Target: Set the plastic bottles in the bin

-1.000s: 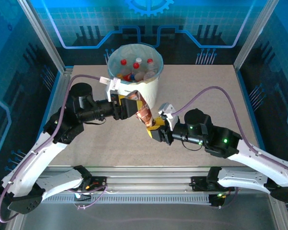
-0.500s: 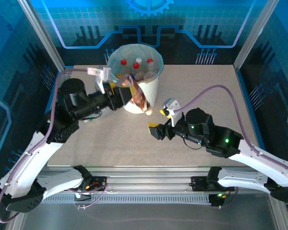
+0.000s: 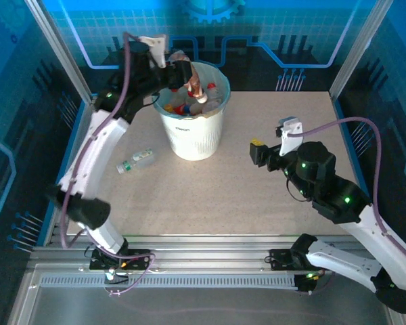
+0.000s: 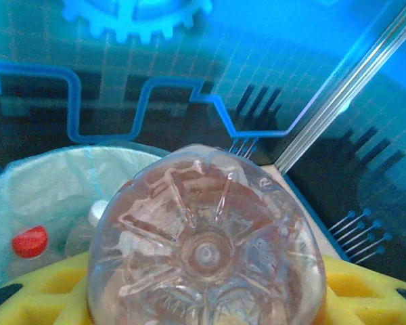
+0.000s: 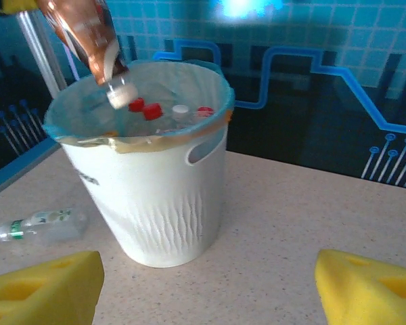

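My left gripper (image 3: 177, 70) is shut on a brown plastic bottle (image 3: 192, 81) and holds it cap-down over the bin (image 3: 189, 132), a white bucket with a teal liner. In the left wrist view the bottle's ribbed base (image 4: 203, 247) sits between the yellow pads (image 4: 365, 288). Several bottles with red and white caps (image 5: 152, 110) lie inside the bin (image 5: 155, 196). A clear bottle with a green label (image 3: 137, 161) lies on the table left of the bin. My right gripper (image 3: 257, 153) is open with nothing in it, right of the bin; its yellow fingers (image 5: 40, 291) stand wide apart.
The tan tabletop (image 3: 271, 196) stretches in front of and to the right of the bin. Metal frame posts (image 3: 57, 51) and blue panels wall in the back and sides. The left arm's cable (image 3: 125, 74) loops near the bin's left rim.
My left arm has lifted the brown bottle from beside the bin to above its mouth, cap down. The right gripper let go of it, opened and drew back right.
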Robot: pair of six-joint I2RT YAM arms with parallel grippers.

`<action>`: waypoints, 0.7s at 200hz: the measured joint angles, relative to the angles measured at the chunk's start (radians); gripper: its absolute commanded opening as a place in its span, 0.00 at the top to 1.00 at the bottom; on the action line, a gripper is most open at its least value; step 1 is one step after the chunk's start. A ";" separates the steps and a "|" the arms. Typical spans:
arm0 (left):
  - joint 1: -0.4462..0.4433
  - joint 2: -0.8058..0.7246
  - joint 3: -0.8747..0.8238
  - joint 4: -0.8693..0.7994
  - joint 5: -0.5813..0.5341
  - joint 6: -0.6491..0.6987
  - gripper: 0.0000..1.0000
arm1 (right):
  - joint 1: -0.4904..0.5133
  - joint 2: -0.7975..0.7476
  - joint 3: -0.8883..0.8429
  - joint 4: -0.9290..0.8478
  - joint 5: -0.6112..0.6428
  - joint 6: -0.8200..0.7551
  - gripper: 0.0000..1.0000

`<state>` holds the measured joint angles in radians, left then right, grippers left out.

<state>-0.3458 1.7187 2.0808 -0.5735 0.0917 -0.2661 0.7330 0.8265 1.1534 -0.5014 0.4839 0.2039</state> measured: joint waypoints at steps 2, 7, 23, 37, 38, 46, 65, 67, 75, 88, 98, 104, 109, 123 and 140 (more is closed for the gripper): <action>0.000 0.010 0.011 -0.004 0.003 0.002 0.50 | -0.005 0.002 0.001 0.000 -0.004 0.000 0.18; 0.000 0.056 0.052 -0.018 0.008 0.006 0.50 | -0.027 0.009 0.001 0.000 -0.016 -0.004 0.18; 0.000 0.182 0.189 -0.066 0.021 0.014 0.49 | -0.086 0.037 0.002 0.000 -0.061 -0.011 0.18; 0.003 0.284 0.320 -0.108 0.035 0.010 0.46 | -0.132 0.073 0.002 0.000 -0.106 -0.015 0.18; 0.003 0.294 0.332 -0.112 0.038 0.009 0.46 | -0.134 0.076 0.002 0.000 -0.108 -0.016 0.18; 0.005 0.343 0.394 -0.129 0.052 -0.001 0.44 | -0.156 0.097 0.002 0.000 -0.131 -0.019 0.18; 0.018 0.420 0.473 -0.153 0.098 -0.048 0.40 | -0.197 0.137 0.002 0.000 -0.183 -0.022 0.18; 0.021 0.426 0.476 -0.154 0.103 -0.052 0.40 | -0.202 0.141 0.002 0.000 -0.188 -0.022 0.18; 0.031 0.444 0.484 -0.157 0.124 -0.078 0.34 | -0.218 0.154 0.002 0.000 -0.206 -0.022 0.18; 0.050 0.469 0.488 -0.157 0.150 -0.117 0.23 | -0.238 0.171 0.002 0.000 -0.232 -0.022 0.18; 0.065 0.483 0.489 -0.164 0.163 -0.153 0.15 | -0.249 0.180 0.002 0.000 -0.247 -0.021 0.18; 0.074 0.491 0.489 -0.172 0.169 -0.166 0.08 | -0.254 0.184 0.002 0.000 -0.257 -0.021 0.18; 0.081 0.494 0.489 -0.179 0.169 -0.168 0.05 | -0.257 0.186 0.002 0.000 -0.262 -0.021 0.18; 0.095 0.497 0.488 -0.189 0.171 -0.183 0.01 | -0.264 0.187 0.002 0.000 -0.280 -0.018 0.17; 0.099 0.492 0.487 -0.186 0.165 -0.181 0.02 | -0.268 0.187 0.002 0.000 -0.293 -0.010 0.17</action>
<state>-0.2470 2.2105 2.5679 -0.7597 0.2565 -0.4469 0.4652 1.0138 1.1553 -0.5018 0.1905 0.1940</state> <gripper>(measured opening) 0.985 0.825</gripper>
